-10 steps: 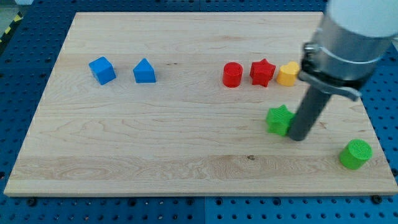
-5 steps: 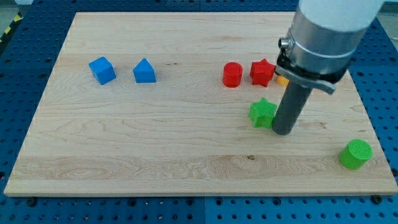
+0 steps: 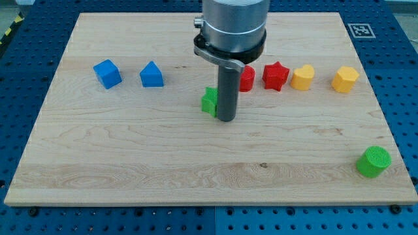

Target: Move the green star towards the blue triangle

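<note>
The green star [image 3: 209,101] lies near the board's middle, partly hidden behind my rod. My tip [image 3: 226,119] rests on the board touching the star's right side. The blue triangle [image 3: 151,75] sits at the view's upper left, well left of and a little above the star.
A blue cube [image 3: 107,73] sits left of the triangle. A red cylinder [image 3: 247,78], a red star [image 3: 275,76], a yellow heart-like block [image 3: 302,78] and a yellow hexagon [image 3: 345,79] form a row at upper right. A green cylinder [image 3: 373,161] stands at lower right on the wooden board [image 3: 130,163].
My tip has slid left and slightly up, pushing the green star from the right side of the board to near its middle. The yellow blocks are now uncovered.
</note>
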Robot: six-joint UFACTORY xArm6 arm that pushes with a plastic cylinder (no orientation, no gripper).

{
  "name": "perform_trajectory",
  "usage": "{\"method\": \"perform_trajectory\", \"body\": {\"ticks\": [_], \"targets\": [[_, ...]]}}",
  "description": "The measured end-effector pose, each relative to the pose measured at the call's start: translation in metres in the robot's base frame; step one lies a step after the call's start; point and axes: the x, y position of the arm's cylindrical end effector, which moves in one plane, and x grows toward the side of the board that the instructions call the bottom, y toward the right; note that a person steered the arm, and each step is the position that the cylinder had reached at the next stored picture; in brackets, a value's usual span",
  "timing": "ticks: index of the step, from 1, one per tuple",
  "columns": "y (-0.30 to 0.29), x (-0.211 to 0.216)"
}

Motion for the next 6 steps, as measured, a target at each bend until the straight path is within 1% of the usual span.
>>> {"method": "perform_trajectory", "body": {"ticks": [2,3,4,5,6], "targets": [[-0.058,0.001],[-0.070,-0.009],[-0.062,-0.010],[-0.062,-0.002],[-0.040,0.006]]}}
